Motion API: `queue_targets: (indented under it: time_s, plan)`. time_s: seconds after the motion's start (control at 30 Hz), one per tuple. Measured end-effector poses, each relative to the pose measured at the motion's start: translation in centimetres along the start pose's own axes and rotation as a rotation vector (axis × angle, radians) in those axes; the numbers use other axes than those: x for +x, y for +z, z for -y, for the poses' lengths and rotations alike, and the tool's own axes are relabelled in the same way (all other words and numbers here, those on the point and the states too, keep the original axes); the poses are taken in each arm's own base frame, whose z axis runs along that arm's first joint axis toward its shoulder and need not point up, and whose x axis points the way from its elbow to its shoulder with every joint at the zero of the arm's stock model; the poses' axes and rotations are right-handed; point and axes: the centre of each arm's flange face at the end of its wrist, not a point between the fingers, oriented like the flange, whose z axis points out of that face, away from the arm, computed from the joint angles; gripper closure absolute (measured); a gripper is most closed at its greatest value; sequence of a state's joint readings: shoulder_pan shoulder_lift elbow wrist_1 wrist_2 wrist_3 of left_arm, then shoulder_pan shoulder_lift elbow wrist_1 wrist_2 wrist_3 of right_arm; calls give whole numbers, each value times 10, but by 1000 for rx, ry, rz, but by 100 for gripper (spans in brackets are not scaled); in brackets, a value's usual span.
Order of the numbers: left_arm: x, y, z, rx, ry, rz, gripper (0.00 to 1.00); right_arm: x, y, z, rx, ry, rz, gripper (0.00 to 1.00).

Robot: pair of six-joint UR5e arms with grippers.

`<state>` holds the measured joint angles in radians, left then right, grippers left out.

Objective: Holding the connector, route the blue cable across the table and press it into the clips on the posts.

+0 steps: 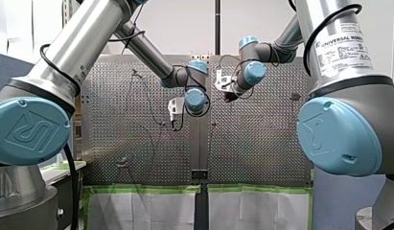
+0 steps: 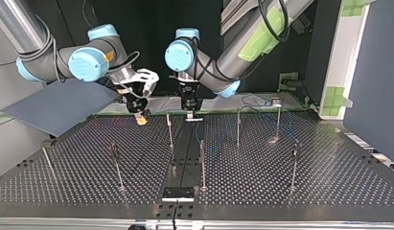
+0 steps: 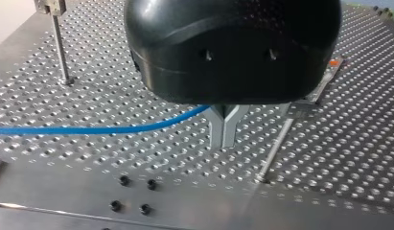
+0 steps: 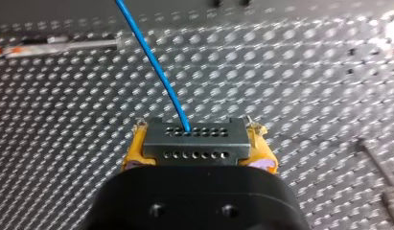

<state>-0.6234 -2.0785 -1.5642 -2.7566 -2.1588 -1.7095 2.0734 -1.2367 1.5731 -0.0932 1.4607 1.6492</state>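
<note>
**Snagging and strain are the risks here**

Front view: both my arms reach to the middle of the worktop [image 1: 261, 143]. My left jaws hang just beside my right jaws, and I cannot tell either grip from here.

Top view: my right jaws, at the view's left, hover low near the far edge, with my left jaws just beside them at the middle. A post [image 2: 170, 129] stands close in front of both. I judge that any sideways sweep could drag the wire against it or knock it.

Left wrist view: my metal fingers [image 3: 218, 129] are together. The blue cable [image 3: 89, 130] runs into the notch at their root and trails off low over the worktop toward a post carrying a clip [image 3: 51, 5]. It already sits in clips on posts at the top view's right. If that grip is tight rather than sliding, pulling will strain the wire.

Right wrist view: my yellow pads [image 4: 132, 153] are clamped on the connector [image 4: 194, 141], one on each side. The cable leaves its face and runs ahead. A hard tug could pull the wire from its hole or twist the connector in the pads.
</note>
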Motion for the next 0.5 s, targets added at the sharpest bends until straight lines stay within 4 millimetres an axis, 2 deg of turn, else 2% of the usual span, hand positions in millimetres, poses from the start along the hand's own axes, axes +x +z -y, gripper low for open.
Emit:
queue_targets:
  time_s: [0.33, 0.5]
  plan:
    - [35, -18, -10, 38, 23, -45, 100, -38, -9, -11, -35, -25, 51, 100]
    - [57, -21, -18, 67, 27, -63, 100, -51, -7, -14, -31, -20, 48, 100]
